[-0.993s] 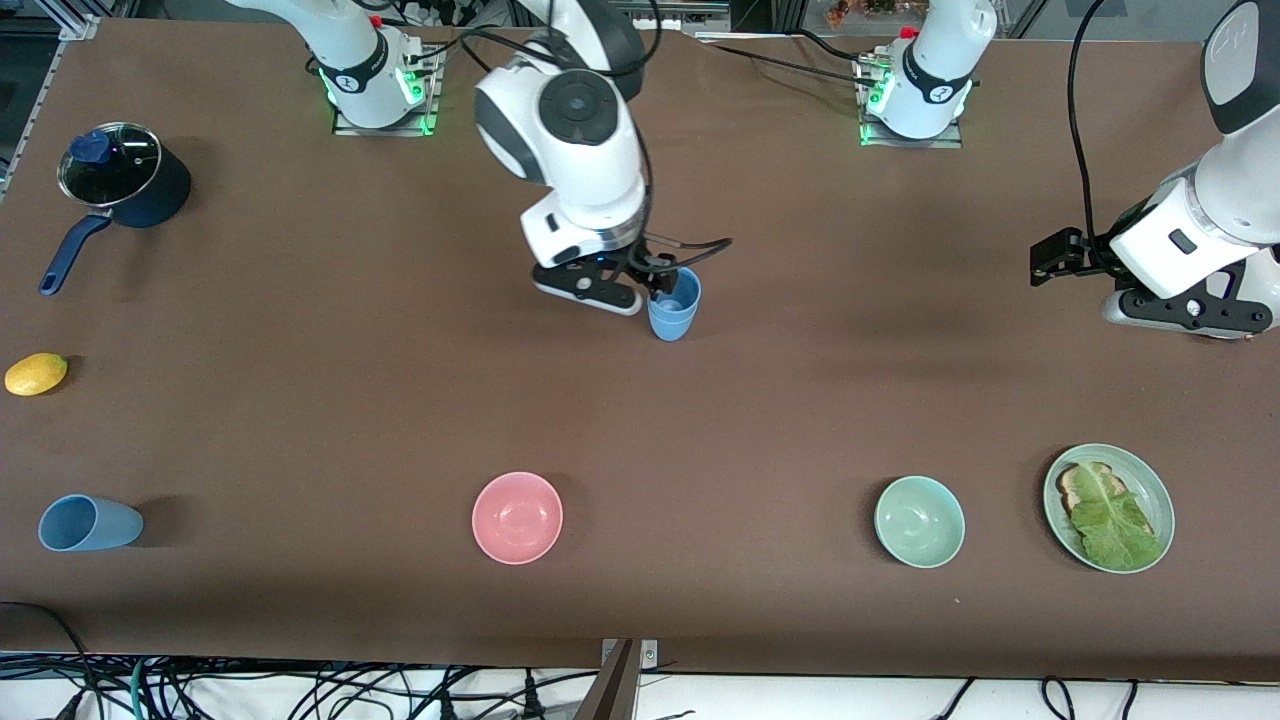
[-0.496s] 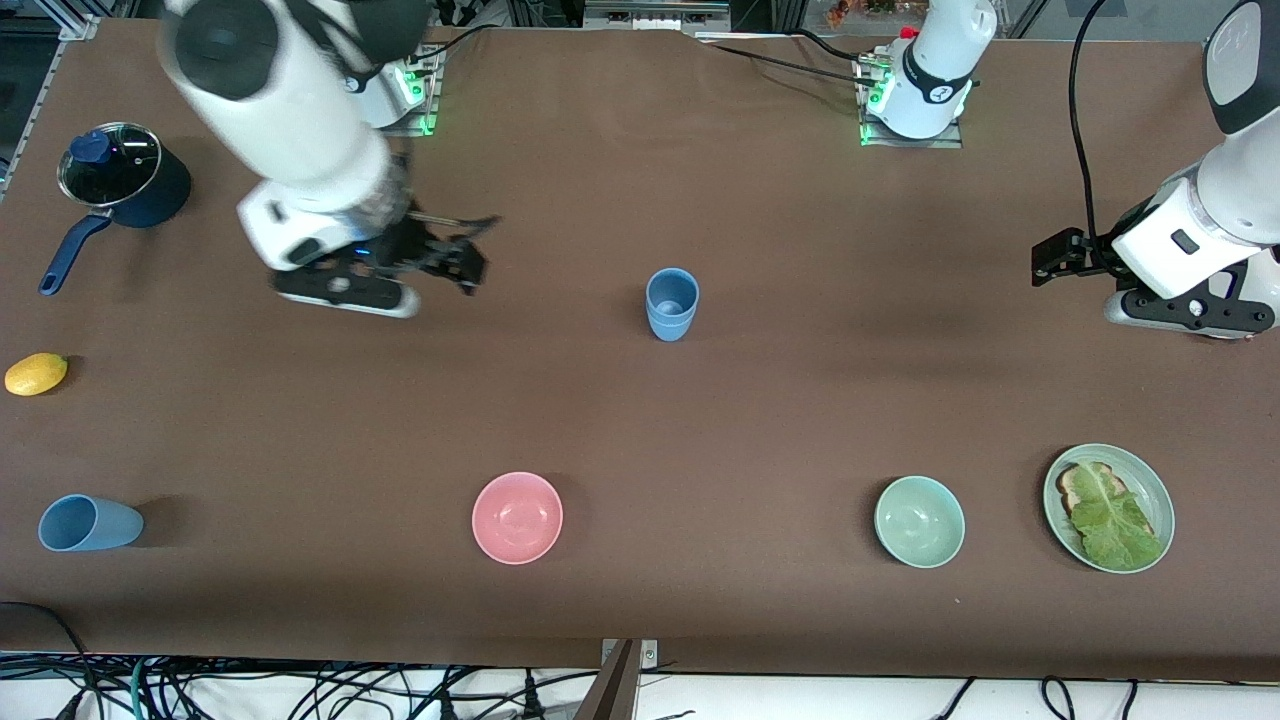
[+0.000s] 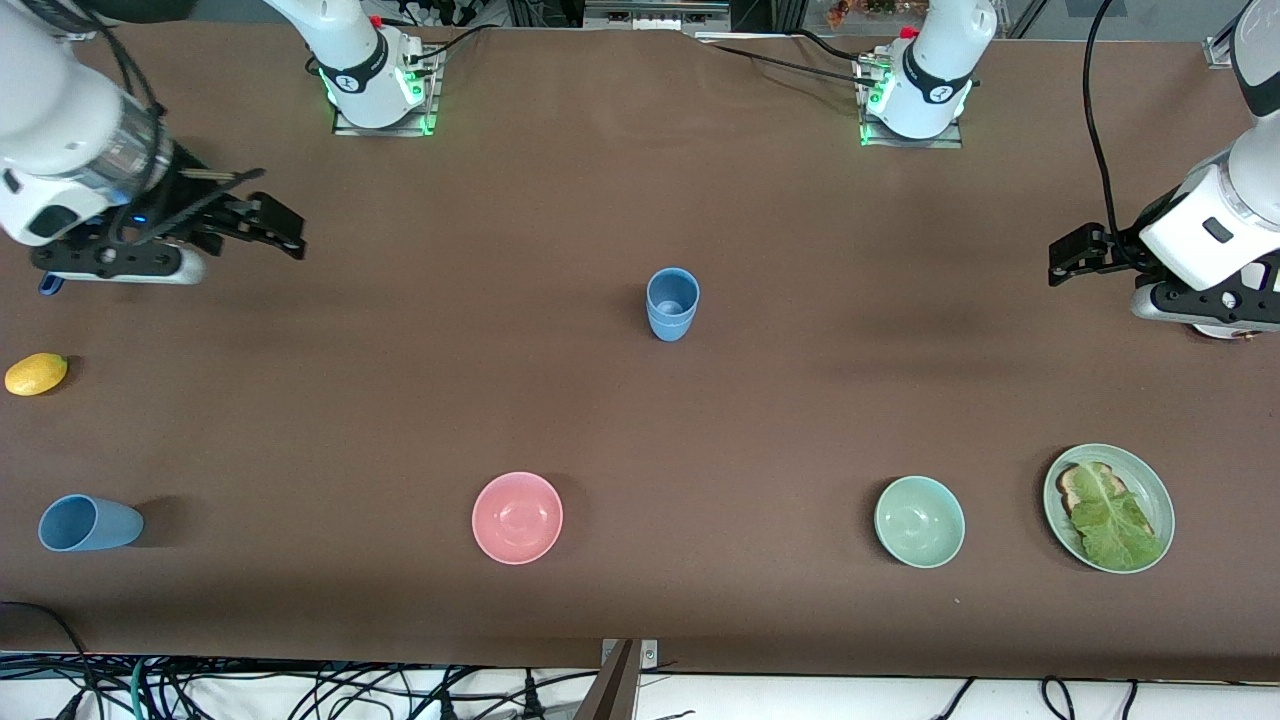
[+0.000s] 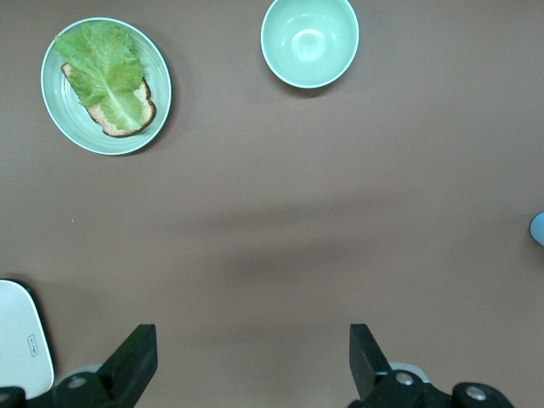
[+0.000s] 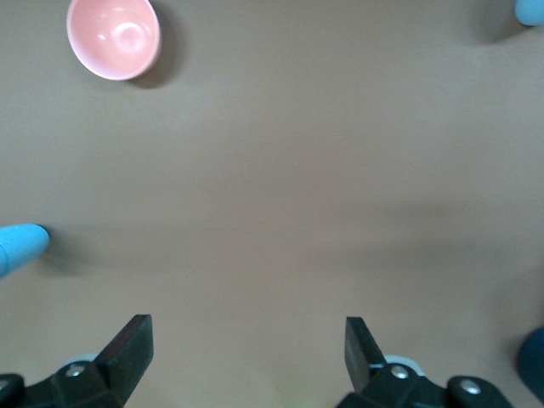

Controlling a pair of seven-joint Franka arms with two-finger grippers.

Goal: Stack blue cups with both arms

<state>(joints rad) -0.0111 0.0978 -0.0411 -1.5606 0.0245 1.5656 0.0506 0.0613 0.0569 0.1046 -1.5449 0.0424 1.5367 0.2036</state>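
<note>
From my seat, both grippers are empty with fingers spread wide: the right gripper (image 3: 275, 222) hangs over bare table at the right arm's end, near the lemon (image 3: 36, 373), and the left gripper (image 3: 1075, 253) waits over its own end. One blue cup (image 3: 672, 303) stands upright mid-table — might be two nested, I honestly can't tell. The other blue cup (image 3: 88, 523) lies on its side at the right arm's end, roughly in line with the pink bowl (image 3: 517, 517), green bowl (image 3: 919, 521) and lettuce plate (image 3: 1150, 478).
</note>
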